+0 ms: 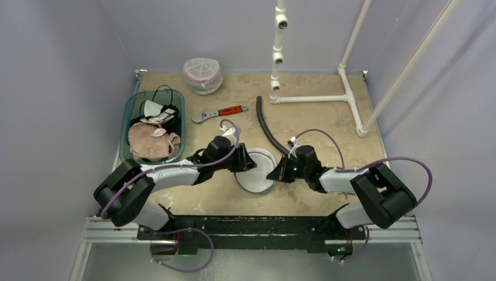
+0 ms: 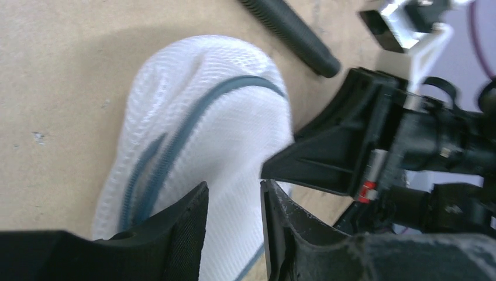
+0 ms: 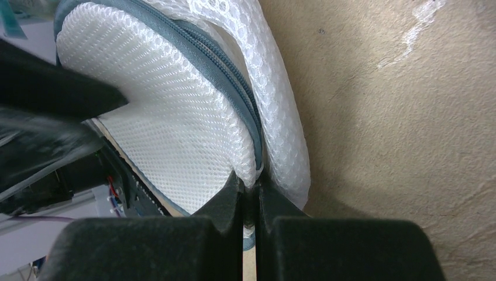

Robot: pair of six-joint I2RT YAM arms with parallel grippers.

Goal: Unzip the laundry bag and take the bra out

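Laundry bag: round white mesh pouch, lower centre of the top view, lying on the table between the two grippers.
Zipper: grey, curving along the bag's rim; it looks closed where it shows.
Right gripper: jaws pressed together on the bag's rim just beside the zipper; I cannot tell whether the pull tab is between them.
Left gripper: jaws apart over the bag's left side, mesh showing in the gap; contact cannot be judged.
Hidden: the bag's contents cannot be made out through the mesh.
Hose: black, curved, just above the bag.
Wrench: red handle, upper centre.
Bin: teal, left, holding crumpled garments.
Second mesh bag: top, at the far edge.
Pipe frame: white, upper right, cut off at the top.
Table: tan, scuffed board.
Walls: plain pale grey.
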